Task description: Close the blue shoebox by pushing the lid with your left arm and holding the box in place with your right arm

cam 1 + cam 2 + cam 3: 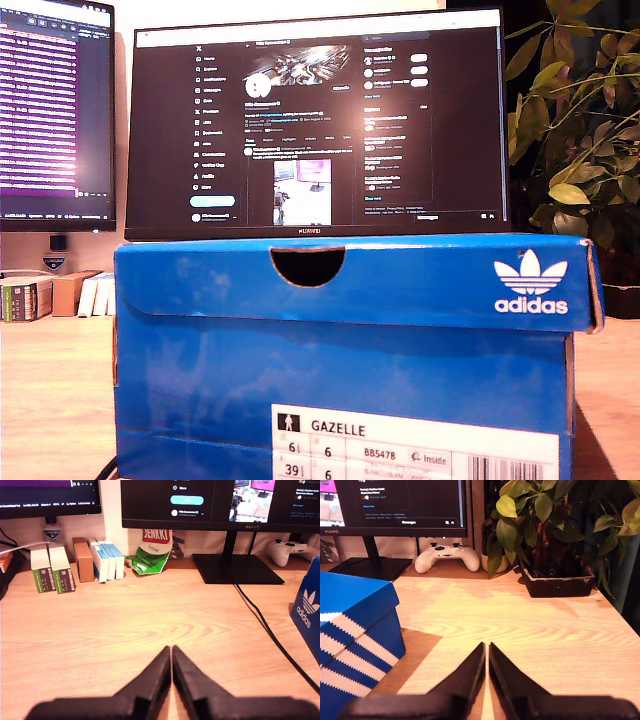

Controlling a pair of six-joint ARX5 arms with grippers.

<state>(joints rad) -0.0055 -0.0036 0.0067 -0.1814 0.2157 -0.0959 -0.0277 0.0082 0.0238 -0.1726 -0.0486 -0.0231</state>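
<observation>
Clearly, blue Adidas "GAZELLE" shoebox, lid down; my first gripper and second gripper both clenched, empty.

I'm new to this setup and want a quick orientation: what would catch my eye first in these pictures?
The blue shoebox fills the exterior view's foreground, its lid down, with a lit monitor right behind it. A leafy potted plant stands at the exterior view's right. My first gripper and my second gripper are both shut over bare wooden desk, each beside the box without touching it.
</observation>
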